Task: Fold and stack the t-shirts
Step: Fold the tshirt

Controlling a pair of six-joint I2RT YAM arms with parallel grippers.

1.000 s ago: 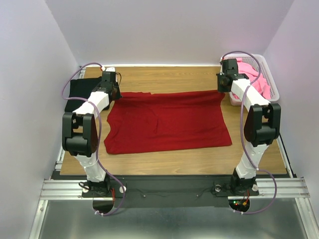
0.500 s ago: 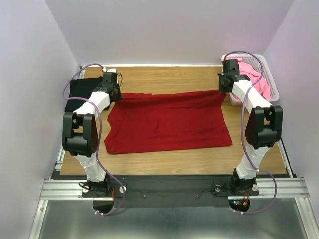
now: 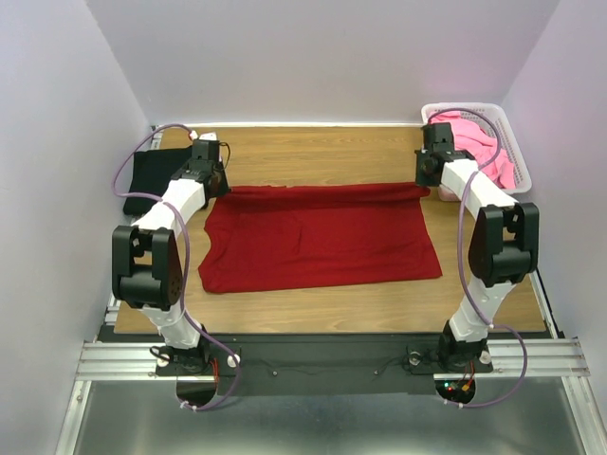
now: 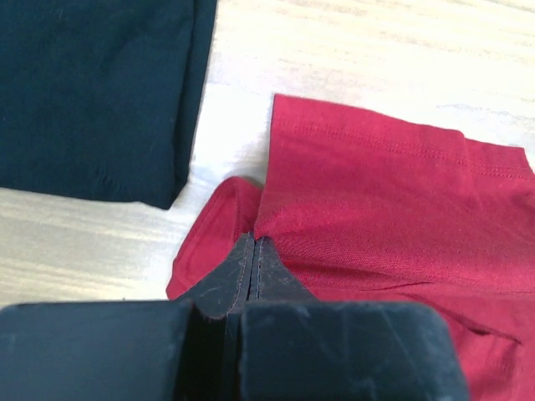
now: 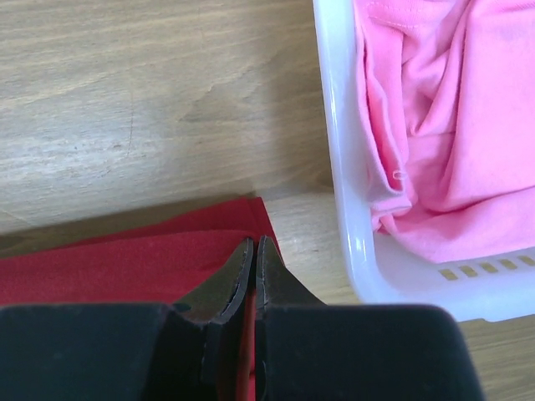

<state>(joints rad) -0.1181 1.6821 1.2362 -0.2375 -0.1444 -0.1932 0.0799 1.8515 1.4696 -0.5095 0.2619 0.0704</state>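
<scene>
**Soft red cloth, held at two corners**

The dark red t-shirt [image 3: 318, 237] lies spread in the middle of the table [image 3: 322, 152]. The left fingers [image 4: 224, 286] and the right fingers [image 5: 224, 288] are closed, each pinching one far corner of it. The cloth looks light and limp and probably wrinkles easily. A hold on both corners should make the edge straight for folding.

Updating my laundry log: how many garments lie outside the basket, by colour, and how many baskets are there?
dark red t-shirt: 1
black t-shirt: 1
white basket: 1
total: 3
pink cloth in the basket: pieces cannot be counted
</scene>
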